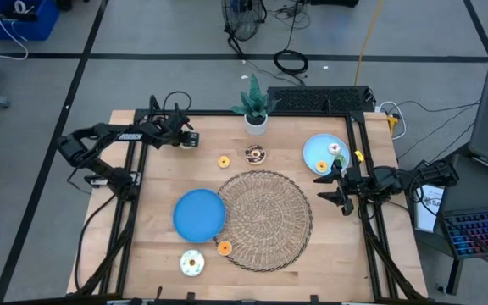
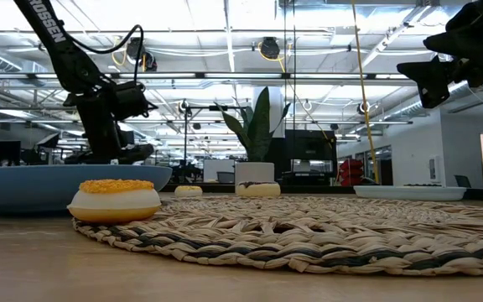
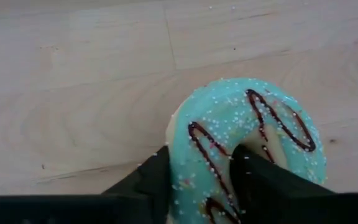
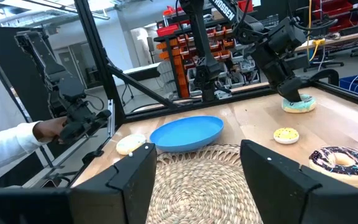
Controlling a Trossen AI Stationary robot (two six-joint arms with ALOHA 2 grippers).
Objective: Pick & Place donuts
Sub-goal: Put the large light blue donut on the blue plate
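Wooden table (image 1: 168, 254) seen from above: the left gripper (image 1: 191, 140) is down at the far left of the table on a mint donut (image 1: 191, 141), while the right gripper (image 1: 339, 188) waits beside the light blue plate (image 1: 318, 151), which holds three small donuts. A yellow donut (image 1: 224, 161) and a brown donut (image 1: 255, 153) lie just beyond the wicker mat (image 1: 265, 220); an orange donut (image 1: 224, 247) and a pale donut (image 1: 192, 263) lie near the darker blue plate (image 1: 199, 214).

From table height, the orange donut (image 2: 114, 200) sits against the mat's edge, and the left arm reaches down behind the blue plate.

Past the left wrist, the fingers (image 3: 145, 183) stand partly closed about the mint donut's (image 3: 241, 134) ring, one outside it and one seemingly in the hole; whether they already pinch it I cannot tell.

Past the right wrist, its fingers (image 4: 132, 174) are spread wide with nothing between them, and a person's hand (image 4: 47, 129) shows at the table's edge.
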